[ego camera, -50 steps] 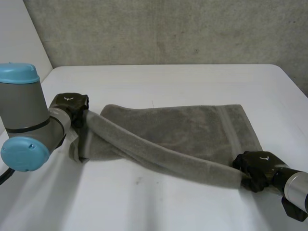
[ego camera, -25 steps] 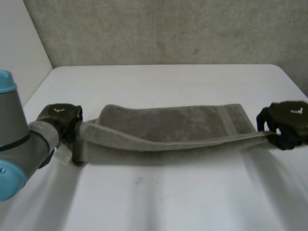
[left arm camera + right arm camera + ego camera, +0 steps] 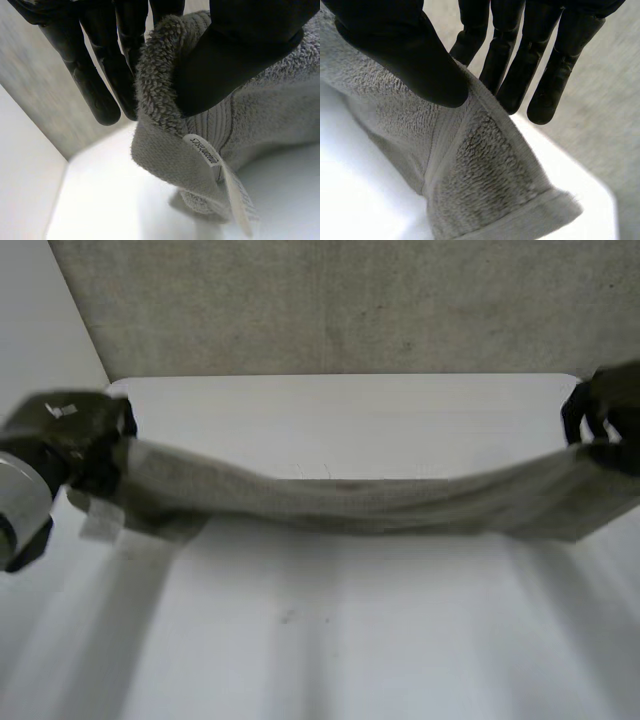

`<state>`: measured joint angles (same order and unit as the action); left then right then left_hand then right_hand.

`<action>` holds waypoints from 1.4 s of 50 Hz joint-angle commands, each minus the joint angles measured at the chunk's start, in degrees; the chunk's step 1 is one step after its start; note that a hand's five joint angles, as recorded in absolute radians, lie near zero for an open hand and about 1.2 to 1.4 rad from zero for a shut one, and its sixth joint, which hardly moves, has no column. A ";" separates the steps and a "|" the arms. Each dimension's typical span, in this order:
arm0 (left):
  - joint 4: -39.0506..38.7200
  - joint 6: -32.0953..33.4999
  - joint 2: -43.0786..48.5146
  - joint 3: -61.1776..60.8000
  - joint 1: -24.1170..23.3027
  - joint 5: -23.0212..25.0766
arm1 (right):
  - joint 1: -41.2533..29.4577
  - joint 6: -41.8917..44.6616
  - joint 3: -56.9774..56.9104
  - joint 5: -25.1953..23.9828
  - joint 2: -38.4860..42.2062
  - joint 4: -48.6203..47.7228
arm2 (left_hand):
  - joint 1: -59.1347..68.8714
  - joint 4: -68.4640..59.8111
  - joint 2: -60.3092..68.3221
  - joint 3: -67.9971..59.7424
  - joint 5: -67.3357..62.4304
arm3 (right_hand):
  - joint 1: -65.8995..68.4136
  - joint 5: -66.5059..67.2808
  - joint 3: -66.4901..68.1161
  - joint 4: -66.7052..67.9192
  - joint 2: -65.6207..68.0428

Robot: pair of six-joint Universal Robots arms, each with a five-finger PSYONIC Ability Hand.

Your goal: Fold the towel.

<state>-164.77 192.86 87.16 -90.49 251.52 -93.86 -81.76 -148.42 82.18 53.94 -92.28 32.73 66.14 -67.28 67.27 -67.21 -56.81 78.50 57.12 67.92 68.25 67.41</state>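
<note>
Left hand (image 3: 70, 435) pinches towel (image 3: 350, 502) end, thumb against fingers; right hand (image 3: 605, 412) pinches the opposite end. Towel sags between them over table (image 3: 330, 640).

Lighting: bright, diffuse, from overhead. Worktop (image 3: 340, 640): white, close to washed out beneath the towel (image 3: 350, 502) in both wrist views. Shadows: several soft-edged grey bands on the worktop, strongest below the towel's ends. Wall (image 3: 330, 310) behind the towel: dimmer, mottled grey, evenly lit.
</note>
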 commanded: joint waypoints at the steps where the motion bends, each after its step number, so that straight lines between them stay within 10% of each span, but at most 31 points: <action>1: -0.29 0.15 9.61 -3.64 0.64 0.08 | -0.33 7.69 4.75 1.43 11.04 -0.30 | 10.35 -9.21 9.22 -9.28 -9.68 | 1.50 12.88 12.08 11.75 12.59; 15: -4.59 0.33 32.44 26.98 0.56 0.17 | -10.08 -3.79 -15.26 12.59 28.72 -14.25 | 10.51 -9.38 9.39 -9.45 -9.85 | 1.50 12.88 12.08 11.75 12.59; 29: -14.88 -9.42 35.81 61.05 -0.59 0.87 | -13.95 -24.82 -23.56 17.17 18.19 -44.08 | 10.68 -9.55 9.56 -9.62 -10.02 | 1.50 12.88 12.08 11.75 12.59; 39: -6.01 -10.84 27.29 33.87 0.99 1.31 | -14.13 -21.21 -15.21 8.91 17.92 -29.04 | 7.32 -6.19 6.20 -6.26 -6.66 | 1.50 12.88 12.08 11.75 12.59; 48: -11.54 -9.61 21.38 4.10 1.79 3.59 | -12.20 2.23 0.85 8.47 20.91 -11.47 | 4.29 -3.15 3.17 -3.22 -3.62 | 1.50 12.88 12.08 11.75 12.59; 70: -24.90 0.15 19.28 -13.48 2.66 4.30 | -7.36 -0.91 20.39 7.76 23.28 -31.15 | 4.29 -3.15 3.17 -3.22 -3.62 | 1.50 12.88 12.08 11.75 12.59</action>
<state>-190.23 193.42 106.60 -105.58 254.08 -89.47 -89.92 -146.92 102.56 61.68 -68.89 2.84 61.68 -61.72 61.72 -61.74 -51.80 78.72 57.19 68.14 68.45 67.69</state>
